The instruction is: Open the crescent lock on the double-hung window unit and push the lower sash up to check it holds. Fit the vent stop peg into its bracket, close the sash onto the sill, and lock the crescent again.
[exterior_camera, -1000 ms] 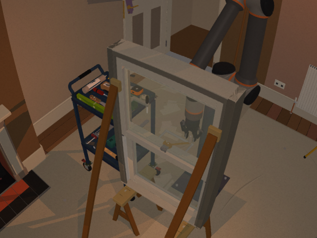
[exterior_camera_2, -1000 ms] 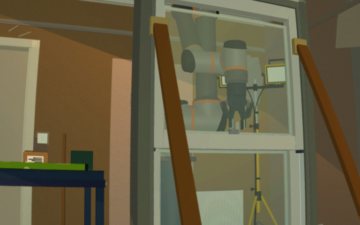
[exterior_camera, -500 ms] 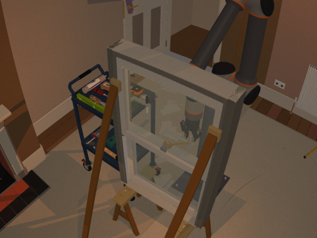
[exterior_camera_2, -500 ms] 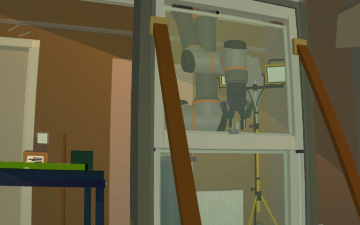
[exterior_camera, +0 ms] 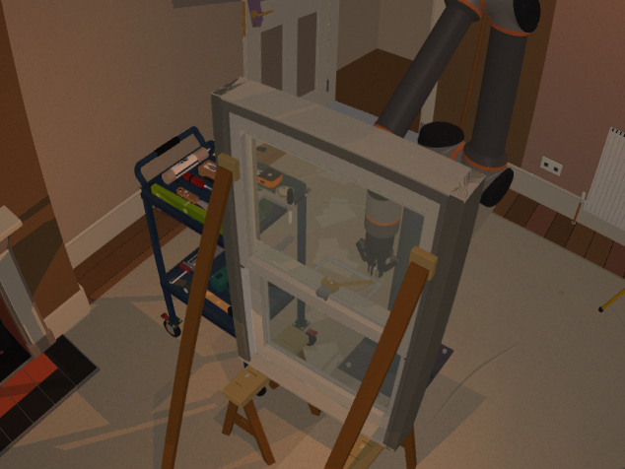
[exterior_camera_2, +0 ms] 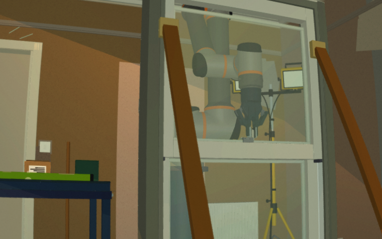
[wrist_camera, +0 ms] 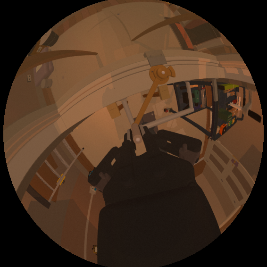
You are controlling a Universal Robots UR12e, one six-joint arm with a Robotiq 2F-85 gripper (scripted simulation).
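Note:
The vent stop peg and its bracket are not in sight. The crescent lock [wrist_camera: 161, 72] is brass and sits on the meeting rail [exterior_camera: 323, 293] of the window unit [exterior_camera: 333, 252], beside a grey keeper plate [wrist_camera: 155, 57]. Its long lever [wrist_camera: 147, 104] reaches out from the rail, away from the glass. The lever's knob end [wrist_camera: 136, 138] is held by my gripper [wrist_camera: 137, 142], which is closed around it. My gripper [exterior_camera_2: 251, 132] hangs straight down behind the upper pane, just above the rail. The lower sash [exterior_camera: 323, 348] sits down in the frame.
Two brown timber props [exterior_camera: 194, 308] [exterior_camera: 378, 363] lean against the front of the frame, which stands on small sawhorses [exterior_camera: 247, 404]. A blue tool trolley [exterior_camera: 181, 217] stands to its left. A yellow work-light tripod [exterior_camera_2: 271, 180] stands behind the glass.

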